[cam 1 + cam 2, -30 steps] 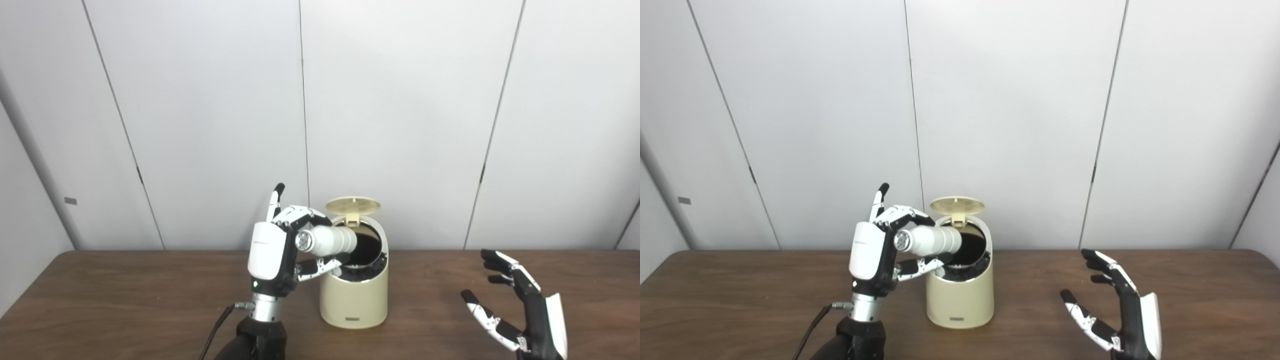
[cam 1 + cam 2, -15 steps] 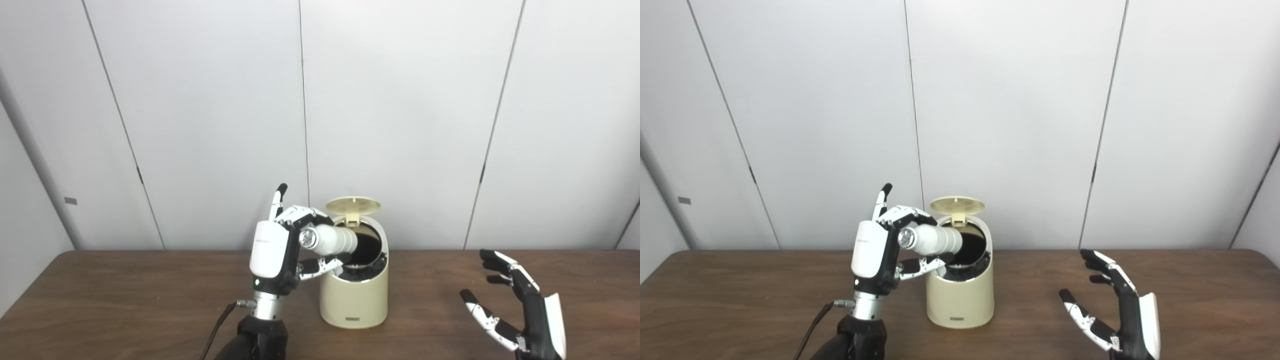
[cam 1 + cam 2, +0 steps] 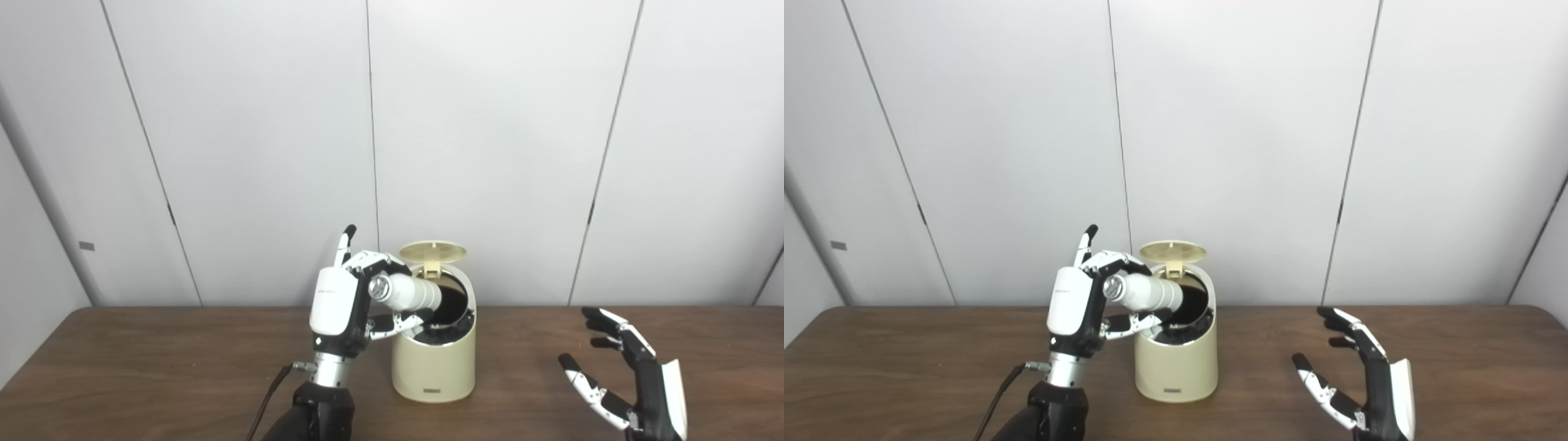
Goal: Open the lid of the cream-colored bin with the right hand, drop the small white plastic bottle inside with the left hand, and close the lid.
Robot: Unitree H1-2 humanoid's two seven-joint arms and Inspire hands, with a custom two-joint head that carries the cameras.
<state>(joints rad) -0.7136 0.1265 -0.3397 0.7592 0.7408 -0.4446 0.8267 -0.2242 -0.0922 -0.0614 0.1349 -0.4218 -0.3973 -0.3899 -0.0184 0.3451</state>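
Observation:
The cream-colored bin [image 3: 433, 367] stands mid-table with its round lid [image 3: 432, 252] flipped up at the back, showing a dark inside. My left hand [image 3: 343, 306] is raised just left of the bin and is shut on the small white plastic bottle [image 3: 409, 293]. The bottle lies tilted, its far end over the bin's open mouth and its capped end toward the hand. My right hand [image 3: 631, 380] hovers low over the table to the bin's right, fingers spread, holding nothing.
The bin stands on a brown wooden table [image 3: 153, 367]. Pale wall panels [image 3: 490, 153] rise right behind the table's back edge. A black cable [image 3: 269, 398] trails from the left wrist.
The left hand has shifted slightly right with the bottle, tipping the bottle's far end lower into the bin mouth. The right hand has drifted a little left.

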